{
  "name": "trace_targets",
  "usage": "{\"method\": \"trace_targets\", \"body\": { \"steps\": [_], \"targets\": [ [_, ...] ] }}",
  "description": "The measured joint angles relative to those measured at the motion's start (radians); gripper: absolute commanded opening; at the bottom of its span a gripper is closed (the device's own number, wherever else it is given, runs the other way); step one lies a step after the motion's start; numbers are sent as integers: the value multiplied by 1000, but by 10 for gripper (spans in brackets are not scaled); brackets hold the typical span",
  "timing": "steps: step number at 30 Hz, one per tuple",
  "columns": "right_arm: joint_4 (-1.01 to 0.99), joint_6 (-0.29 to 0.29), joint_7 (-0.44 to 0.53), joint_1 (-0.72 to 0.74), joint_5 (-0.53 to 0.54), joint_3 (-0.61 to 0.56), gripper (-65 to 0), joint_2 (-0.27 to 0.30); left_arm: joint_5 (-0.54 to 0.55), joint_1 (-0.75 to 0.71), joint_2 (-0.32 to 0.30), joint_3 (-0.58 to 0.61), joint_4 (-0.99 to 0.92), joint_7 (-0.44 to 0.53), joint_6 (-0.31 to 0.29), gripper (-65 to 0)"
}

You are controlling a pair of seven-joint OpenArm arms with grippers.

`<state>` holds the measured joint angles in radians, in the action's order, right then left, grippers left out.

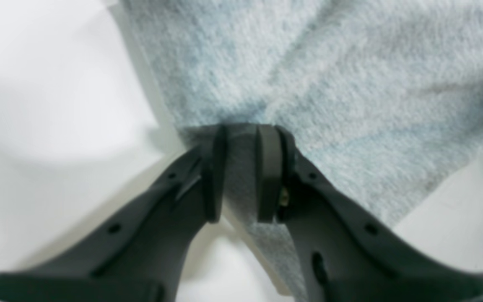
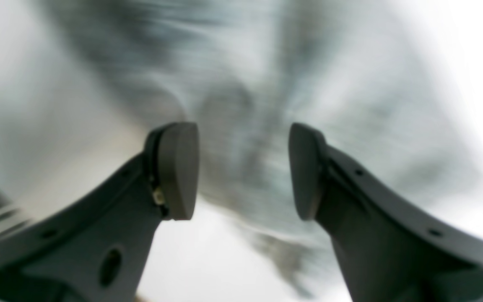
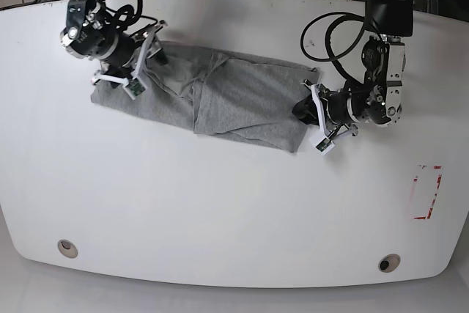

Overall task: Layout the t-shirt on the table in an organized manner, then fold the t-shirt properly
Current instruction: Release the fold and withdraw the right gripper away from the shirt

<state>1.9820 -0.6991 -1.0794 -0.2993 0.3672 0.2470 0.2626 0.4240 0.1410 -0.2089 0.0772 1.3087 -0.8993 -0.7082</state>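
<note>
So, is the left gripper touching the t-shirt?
Touching. The left wrist view shows the left gripper with its jaws pinching a fold of the t-shirt.

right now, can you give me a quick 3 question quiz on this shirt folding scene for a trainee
1. True or false: the left gripper is clamped on an edge of the t-shirt.
2. How do the right gripper's jaws stand? A) apart, nothing between them B) shut on a sleeve C) shut on the collar
3. Fill in: near the table's right edge in the base view lies a rectangle of ____ tape.

Key
1. True
2. A
3. red
</note>
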Motion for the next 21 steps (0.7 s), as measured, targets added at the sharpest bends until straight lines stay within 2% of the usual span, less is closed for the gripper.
{"method": "trace_targets", "body": {
  "steps": [3, 7, 10, 16, 21],
  "targets": [
    [-2, 2, -2, 28, 17, 99, -327, -15, 0, 0, 0, 0, 0, 0, 0, -544],
    [-5, 1, -1, 50, 113, 217, -325, -33, 1, -6, 0, 0, 0, 5, 0, -544],
    [-42, 0, -40, 77, 175, 314, -323, -36, 3, -11, -3, -1, 4, 11, 0, -544],
    [-187, 1, -99, 144, 354, 488, -323, -35, 3, -11, -3, -2, 4, 8, 0, -546],
    [-342, 3, -133, 174, 490, 578, -323, -31, 3, -14, -3, -3, 4, 10, 0, -546]
  ]
}}
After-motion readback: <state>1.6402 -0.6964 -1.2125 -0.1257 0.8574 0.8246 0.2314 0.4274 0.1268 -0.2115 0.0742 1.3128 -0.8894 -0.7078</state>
